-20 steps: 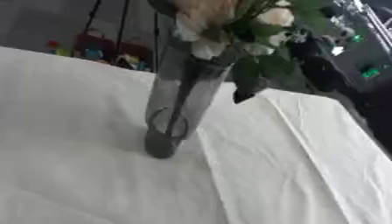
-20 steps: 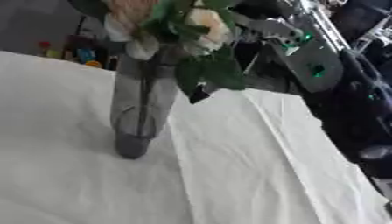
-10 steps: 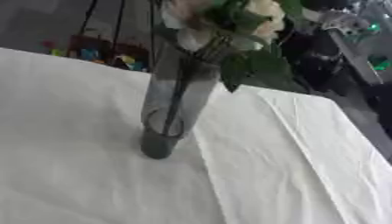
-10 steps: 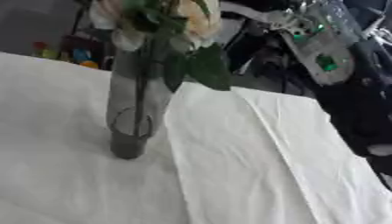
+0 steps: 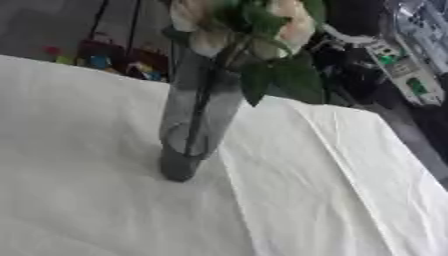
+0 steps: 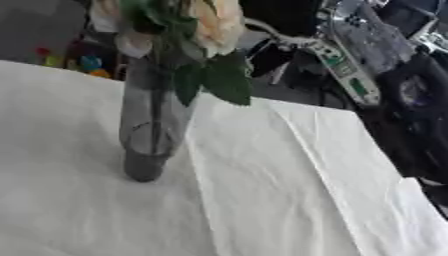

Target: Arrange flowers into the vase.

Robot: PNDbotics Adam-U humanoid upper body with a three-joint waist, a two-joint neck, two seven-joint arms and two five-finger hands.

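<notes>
A tall grey glass vase (image 5: 194, 125) stands upright on the white tablecloth (image 5: 332, 200), left of the middle. Cream and pale pink flowers (image 5: 284, 22) with dark green leaves (image 5: 280, 80) fill its mouth, and their stems show through the glass. My right arm (image 6: 346, 70), silver and black with a green light, reaches in from the upper right. Its hand (image 6: 267, 57) shows only as a dark blurred shape just right of the leaves, apart from the vase. My left hand shows in neither view.
The cloth has a raised fold (image 5: 350, 150) running from behind the vase toward the lower right. Beyond the far table edge lie small colourful things (image 5: 96, 60) on a dark floor, and dark equipment (image 6: 411, 100) stands at the right.
My right arm has turned and moved a little. The flowers stay in the vase. The camera has shifted a little.
</notes>
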